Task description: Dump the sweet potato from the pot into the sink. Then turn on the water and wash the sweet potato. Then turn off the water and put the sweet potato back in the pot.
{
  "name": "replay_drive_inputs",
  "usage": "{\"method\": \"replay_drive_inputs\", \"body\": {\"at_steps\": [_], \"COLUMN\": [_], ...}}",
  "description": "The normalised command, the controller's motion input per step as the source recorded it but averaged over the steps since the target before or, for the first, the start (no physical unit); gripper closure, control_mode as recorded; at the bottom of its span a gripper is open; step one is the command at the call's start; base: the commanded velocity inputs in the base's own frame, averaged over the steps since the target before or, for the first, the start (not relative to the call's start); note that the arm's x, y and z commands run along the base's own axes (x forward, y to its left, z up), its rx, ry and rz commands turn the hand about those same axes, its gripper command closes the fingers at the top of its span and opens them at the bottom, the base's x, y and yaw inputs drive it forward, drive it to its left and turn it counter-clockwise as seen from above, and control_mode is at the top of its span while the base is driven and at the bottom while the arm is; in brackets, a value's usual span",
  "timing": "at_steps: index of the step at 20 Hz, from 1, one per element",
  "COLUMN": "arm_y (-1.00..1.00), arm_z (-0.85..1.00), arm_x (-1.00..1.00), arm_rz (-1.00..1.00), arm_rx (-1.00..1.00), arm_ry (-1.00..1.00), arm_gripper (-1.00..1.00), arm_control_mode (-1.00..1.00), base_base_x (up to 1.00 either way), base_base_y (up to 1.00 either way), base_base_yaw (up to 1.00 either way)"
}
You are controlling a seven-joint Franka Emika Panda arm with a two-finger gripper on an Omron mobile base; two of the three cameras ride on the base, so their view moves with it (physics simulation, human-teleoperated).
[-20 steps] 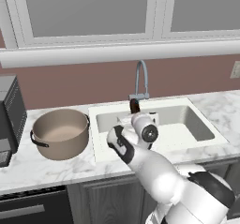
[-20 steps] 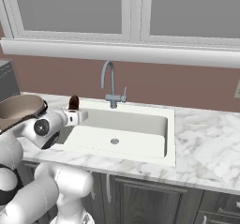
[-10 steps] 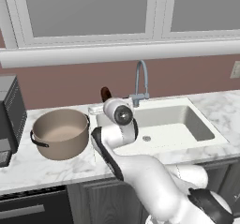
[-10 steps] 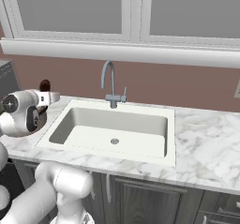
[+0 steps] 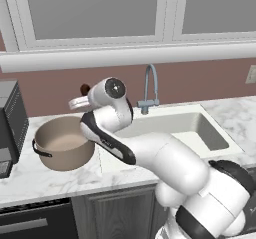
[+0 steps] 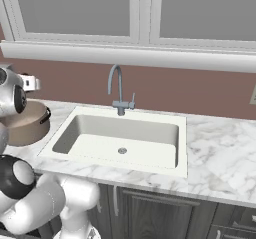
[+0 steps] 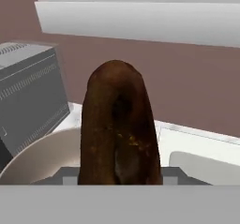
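I've got the sweet potato (image 7: 119, 124) pinched in the gripper (image 5: 82, 94), jaws squeezed on it from both sides. In the hand view it sticks up big and brown right in front of the cam. In the left base view I see its dark end poking out by the back wall, up above the pot (image 5: 64, 143). The pot sits on the counter just left of the sink (image 6: 122, 138), and its inside looks bare. The sink looks dry and no water comes from the tap (image 6: 119, 89). So I think dump and wash are done, tap's off. What's left: move down over the pot, let go, potato drops in. Almost there.
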Motion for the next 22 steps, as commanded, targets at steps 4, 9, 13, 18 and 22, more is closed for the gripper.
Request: {"method": "replay_drive_inputs", "body": {"at_steps": [4,9,13,18,22], "arm_y": [0.20,0.21,0.14,0.10,0.11], "arm_z": [-0.43,-0.46,-0.26,-0.17,-0.13], "arm_x": [0.00,0.00,-0.02,-0.02,0.00], "arm_rz": [0.19,0.17,0.11,0.04,0.01], "arm_rx": [0.06,0.01,0.00,0.00,0.00], "arm_ry": [0.02,0.00,0.05,0.14,0.21], "arm_gripper": [1.00,1.00,1.00,1.00,1.00], "arm_control_mode": [-1.00,-1.00,-1.00,-1.00,-1.00], "base_base_x": [0.00,0.00,0.00,0.00,0.00], "base_base_y": [0.00,0.00,0.00,0.00,0.00], "base_base_yaw": [0.00,0.00,0.00,0.00,0.00]}}
